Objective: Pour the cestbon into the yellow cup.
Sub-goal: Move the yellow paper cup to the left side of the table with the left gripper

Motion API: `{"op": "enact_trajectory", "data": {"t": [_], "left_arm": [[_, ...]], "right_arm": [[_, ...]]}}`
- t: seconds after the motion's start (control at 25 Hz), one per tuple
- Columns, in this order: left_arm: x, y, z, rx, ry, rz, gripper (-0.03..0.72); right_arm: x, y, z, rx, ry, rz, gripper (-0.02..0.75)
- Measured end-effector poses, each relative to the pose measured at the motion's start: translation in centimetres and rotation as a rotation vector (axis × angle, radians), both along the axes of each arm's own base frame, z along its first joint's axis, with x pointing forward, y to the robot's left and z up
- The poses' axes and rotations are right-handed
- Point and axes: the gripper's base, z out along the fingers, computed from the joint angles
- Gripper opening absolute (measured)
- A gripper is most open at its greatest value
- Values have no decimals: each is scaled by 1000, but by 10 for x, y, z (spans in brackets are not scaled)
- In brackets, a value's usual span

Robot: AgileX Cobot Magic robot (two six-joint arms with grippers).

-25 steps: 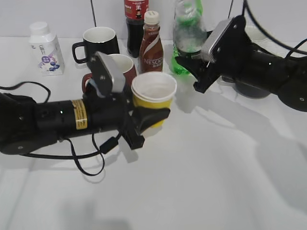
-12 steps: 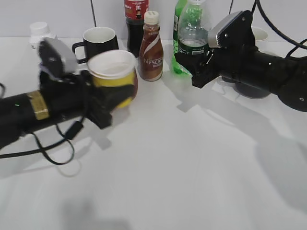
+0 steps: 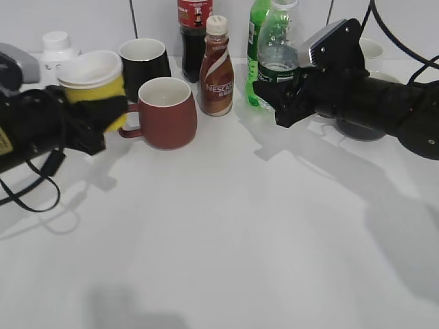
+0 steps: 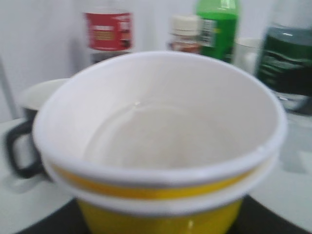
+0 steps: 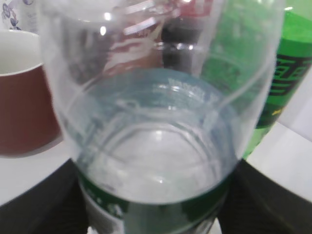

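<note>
Near the bench's left edge, yellow cup (image 3: pixel 92 86) gripped upright in left gripper (image 3: pixel 96 120), clear liquid pooled inside. Toward the back right, cestbon (image 3: pixel 278 51) clamped upright and uncapped in right gripper (image 3: pixel 271 92), just in front of green soda bottle (image 3: pixel 257 41). Between them: red mug (image 3: pixel 168 113), Nescafe bottle (image 3: pixel 216 68).

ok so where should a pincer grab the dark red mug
By its body, from the open near side. The dark red mug stands upright, its handle pointing left toward the held yellow cup, with the black mug close behind and the Nescafe bottle to its right.
</note>
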Motion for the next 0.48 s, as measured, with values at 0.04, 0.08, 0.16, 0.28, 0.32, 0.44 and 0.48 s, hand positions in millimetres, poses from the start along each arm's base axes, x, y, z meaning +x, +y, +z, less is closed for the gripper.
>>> {"op": "enact_trajectory", "data": {"t": [0.04,0.08,0.16,0.28,0.32,0.44,0.48], "left_arm": [[2,4,0,-8,2,26,331],[4,8,1,-17,4,54,331],[7,15,0,-24,13,100,331],[9,23,-1,-23,25,139,331],[10,25,-1,-23,27,146,331],[10,28,-1,-22,29,158,331],[11,28,-1,-26,30,165,331]], "right_arm": [[0,0,0,-2,5,-2,483],[0,-1,-1,-8,13,-6,483],[0,-1,-3,-20,27,-14,483],[1,-2,-4,-23,35,-21,483],[1,-2,-4,-21,36,-25,483],[2,-3,-3,-10,43,-42,483],[2,-3,-4,-3,47,-51,483]]}}
